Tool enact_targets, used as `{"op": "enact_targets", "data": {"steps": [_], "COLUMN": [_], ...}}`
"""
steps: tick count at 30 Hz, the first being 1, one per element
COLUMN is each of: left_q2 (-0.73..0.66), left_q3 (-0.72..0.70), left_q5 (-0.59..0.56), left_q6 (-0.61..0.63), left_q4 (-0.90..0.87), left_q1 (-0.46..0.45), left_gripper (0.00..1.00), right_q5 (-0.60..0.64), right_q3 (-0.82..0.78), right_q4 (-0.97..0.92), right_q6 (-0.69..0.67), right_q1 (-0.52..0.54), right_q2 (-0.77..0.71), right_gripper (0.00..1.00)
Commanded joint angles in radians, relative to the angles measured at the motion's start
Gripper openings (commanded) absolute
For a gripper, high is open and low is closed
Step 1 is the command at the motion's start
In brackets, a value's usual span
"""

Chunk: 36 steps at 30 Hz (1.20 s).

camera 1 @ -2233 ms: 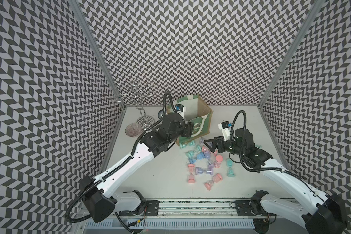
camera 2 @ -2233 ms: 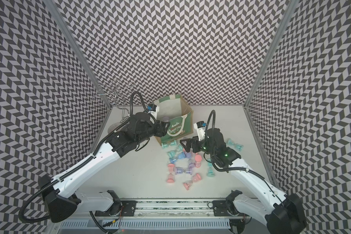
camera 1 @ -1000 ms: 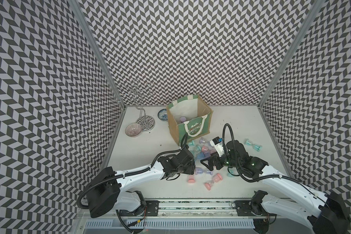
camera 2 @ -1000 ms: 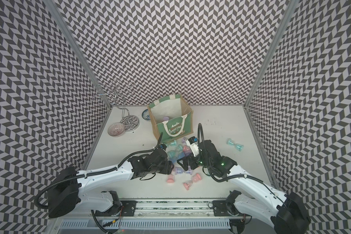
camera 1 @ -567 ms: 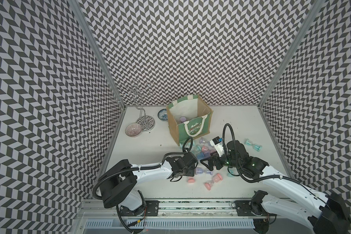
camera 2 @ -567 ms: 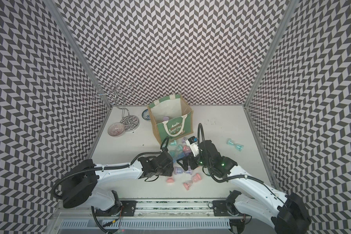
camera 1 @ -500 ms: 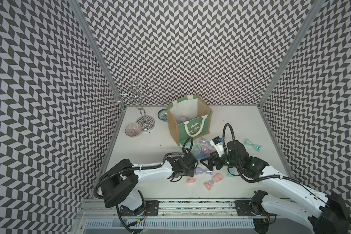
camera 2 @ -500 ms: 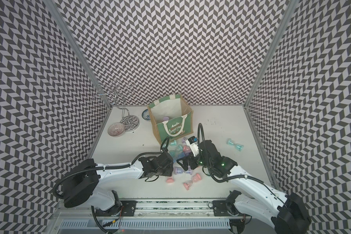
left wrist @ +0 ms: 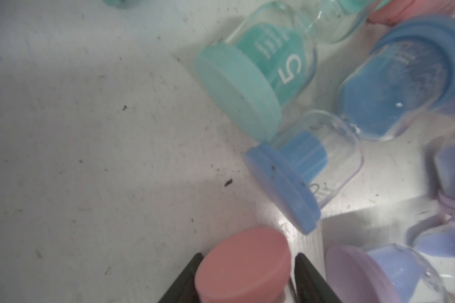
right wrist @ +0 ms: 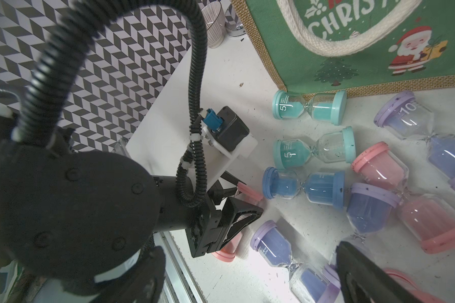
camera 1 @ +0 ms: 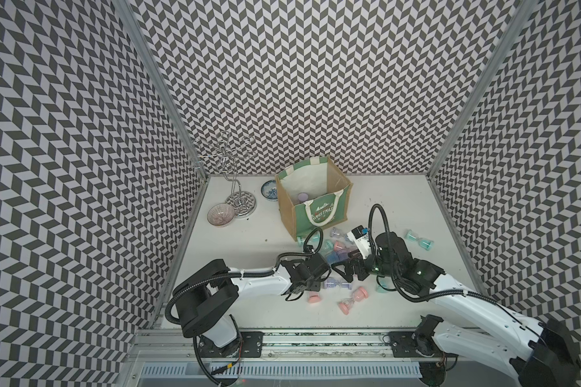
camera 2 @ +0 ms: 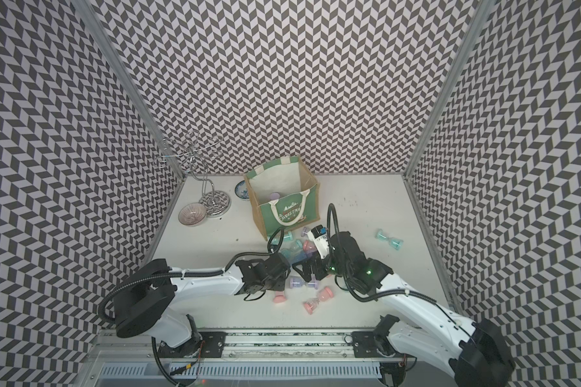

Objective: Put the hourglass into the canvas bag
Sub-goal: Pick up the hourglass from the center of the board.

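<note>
The canvas bag (camera 1: 319, 209) (camera 2: 287, 209) stands open at the back, with a purple hourglass (camera 1: 303, 196) lying inside. Several hourglasses lie on the table in front of it. My left gripper (camera 1: 311, 289) (left wrist: 247, 258) is low over the front of the pile, closing on a pink hourglass (camera 1: 313, 297) (left wrist: 243, 265) that rests on the table. Its fingers (right wrist: 237, 210) cross this hourglass between the two caps. My right gripper (camera 1: 344, 269) (camera 2: 304, 269) hovers open well above the pile, holding nothing.
Teal, blue, pink and purple hourglasses (camera 1: 336, 251) crowd between the bag and both grippers. One more pink hourglass (camera 1: 353, 300) lies near the front and a teal one (camera 1: 418, 239) lies alone at the right. A wire stand (camera 1: 237, 187), a bowl (camera 1: 219, 214) and a dish (camera 1: 269, 194) sit back left.
My left arm came down from the bag to the front of the pile, and its jaws narrowed round the pink hourglass. The right arm has stayed still, open, for the last second.
</note>
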Motion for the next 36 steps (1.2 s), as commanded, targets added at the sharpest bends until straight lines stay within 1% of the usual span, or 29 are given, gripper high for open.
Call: {"op": "enact_targets", "data": {"steps": [1, 7, 16, 25, 30, 36], "left_q2": [0.001, -0.017, -0.088, -0.147, -0.203, -0.279], "left_q3": [-0.014, -0.033, -0.064, -0.072, -0.071, -0.038], "left_q5": [-0.031, -0.038, -0.071, -0.088, -0.087, -0.117], "left_q6": [-0.029, -0.036, -0.045, -0.036, -0.027, -0.001], "left_q4": [0.02, 0.033, 0.051, 0.045, 0.04, -0.018], "left_q1": [-0.006, -0.004, -0.002, 0.0, 0.0, 0.0], "left_gripper": [0.52, 0.47, 0.41, 0.38, 0.37, 0.36], "right_q5": [0.003, 0.009, 0.017, 0.044, 0.047, 0.056], "right_q3": [0.013, 0.017, 0.026, 0.002, -0.006, -0.002], "right_q4": [0.046, 0.056, 0.075, 0.103, 0.133, 0.151], "right_q6": [-0.01, 0.0, 0.014, 0.028, 0.05, 0.07], "right_q1": [0.003, 0.004, 0.003, 0.003, 0.003, 0.003], "right_q2": [0.001, 0.004, -0.002, -0.036, -0.062, -0.08], "right_gripper": [0.99, 0.99, 0.99, 0.99, 0.99, 0.99]}}
